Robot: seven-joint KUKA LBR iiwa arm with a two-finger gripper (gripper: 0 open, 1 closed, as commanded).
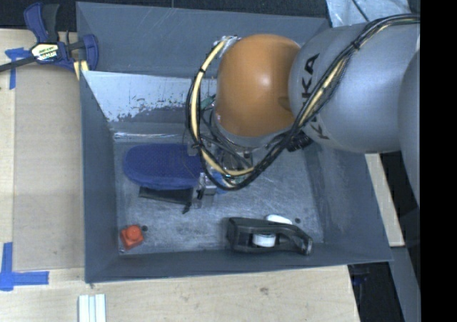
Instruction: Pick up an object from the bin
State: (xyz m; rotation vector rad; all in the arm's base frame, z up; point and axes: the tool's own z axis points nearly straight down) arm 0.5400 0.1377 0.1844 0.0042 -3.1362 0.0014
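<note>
Claw (203,190) and wrist hang low in the grey metal bin (96,170), largely hidden under the arm's orange dome cover, so it cannot be told whether the claw is apart or together. It sits at the right end of the dark blue flat oval pad (158,163), near the middle of the floor. The black dispenser-like block with a white roll (268,236) lies well apart at the near wall. A thin black angled strip (166,197) lies just beside the pad's near edge, its right tip by the claw; this is perhaps the target, though the view is poor. The small orange-red knob (131,236) rests in the near-left corner. A good grasp would likely centre on one item, descend straight, and close across its narrow side without pinching the neighbour.
</note>
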